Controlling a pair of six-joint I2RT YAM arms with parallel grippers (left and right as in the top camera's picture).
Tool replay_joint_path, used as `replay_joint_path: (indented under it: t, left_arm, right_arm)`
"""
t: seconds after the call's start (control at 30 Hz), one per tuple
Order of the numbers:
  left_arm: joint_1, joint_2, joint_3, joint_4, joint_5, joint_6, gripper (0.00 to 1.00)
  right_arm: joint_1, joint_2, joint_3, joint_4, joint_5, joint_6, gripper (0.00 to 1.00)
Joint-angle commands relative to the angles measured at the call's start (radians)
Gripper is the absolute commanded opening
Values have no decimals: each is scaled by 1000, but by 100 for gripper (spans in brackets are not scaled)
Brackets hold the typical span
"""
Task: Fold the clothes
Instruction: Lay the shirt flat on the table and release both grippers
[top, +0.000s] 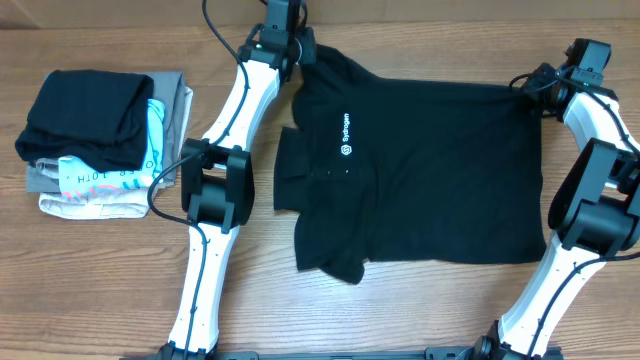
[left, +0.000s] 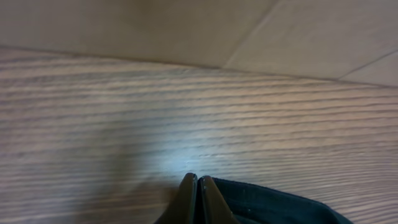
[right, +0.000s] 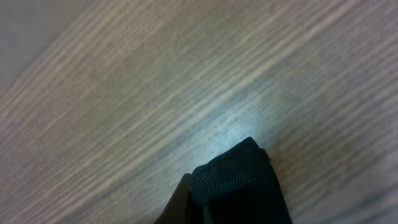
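Black short-sleeved soft T-shirt (top: 430, 170) lies spread mid-frame on the wood-grain table (top: 100, 290); left gripper (top: 293, 52), upper centre, fingers pressed together on its sleeve; right gripper (top: 530, 88), upper right, pinches a corner; best to lift both evenly, edge taut, and carry it toward the lower edge.

One black T-shirt (top: 430, 170), four folded garments (top: 100, 175), two arms (top: 215, 190)

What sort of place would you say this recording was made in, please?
Likely a robotics lab's folding station: left arm and right arm mounted at a wood-grain table, a black T-shirt spread out, folded garments stacked aside.
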Motion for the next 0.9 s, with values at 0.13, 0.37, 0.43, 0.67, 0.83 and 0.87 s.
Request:
replay_joint_path:
  t: [0.13, 0.37, 0.43, 0.67, 0.83, 0.87]
  left_arm:
    - [-15, -2, -13, 86, -4, -13, 28]
    - [-6, -32, 42, 64, 11, 137, 71]
    - [1, -63, 79, -7, 12, 136, 74]
    - [20, -248, 117, -333, -15, 127, 75]
    - [35, -393, 117, -584, 4, 84, 70]
    - [35, -417, 117, -631, 5, 79, 68]
  right_arm:
    - [-3, 29, -1, 96, 18, -9, 35]
    - [-3, 19, 34, 150, 17, -111, 79]
    - [-3, -3, 69, 93, 17, -157, 87]
    - [-16, -154, 190, -277, 18, -51, 96]
    - [-36, -290, 203, -544, 18, 56, 97]
    - [-37, -313, 203, -589, 18, 57, 97]
